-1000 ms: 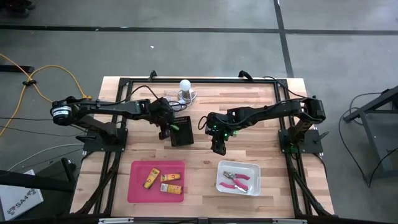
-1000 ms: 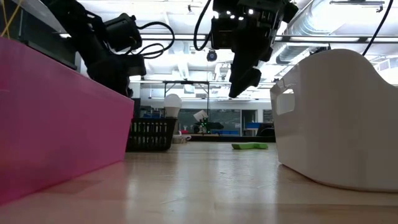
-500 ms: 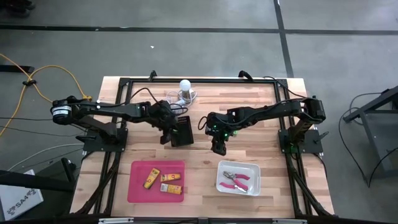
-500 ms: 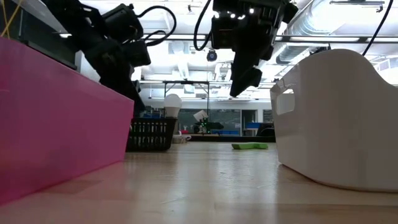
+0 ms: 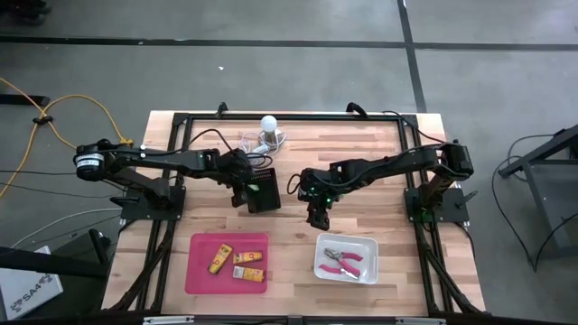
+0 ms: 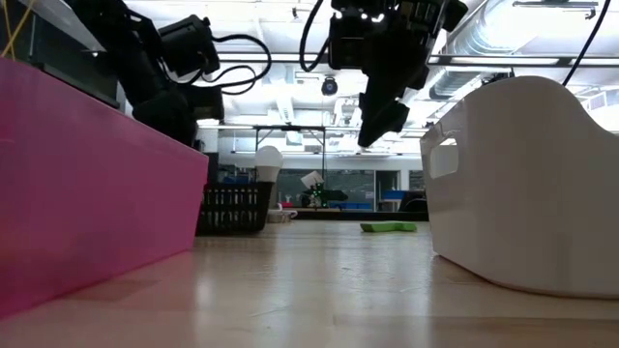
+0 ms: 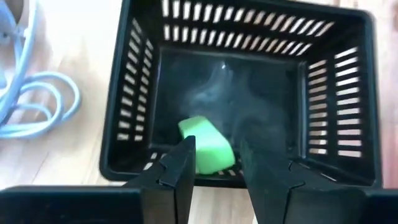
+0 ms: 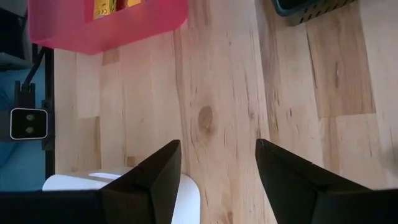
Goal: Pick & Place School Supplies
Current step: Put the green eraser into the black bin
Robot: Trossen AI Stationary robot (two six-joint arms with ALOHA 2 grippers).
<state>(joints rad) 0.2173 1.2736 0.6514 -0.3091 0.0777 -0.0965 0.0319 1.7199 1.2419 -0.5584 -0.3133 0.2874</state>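
Left end effector [image 7: 214, 163] part open above green eraser [image 7: 207, 144] in black basket [image 7: 137, 112]; light, rubbery, grip its sides. Right end effector [image 8: 217, 165] released, empty.

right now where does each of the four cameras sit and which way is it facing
High: overhead, straight down; both arms, pink tray, white tray.
Low: tabletop height, level; same trays, arms above.
Left wrist: over black basket; left gripper part open above green piece.
Right wrist: down at table; right gripper open.
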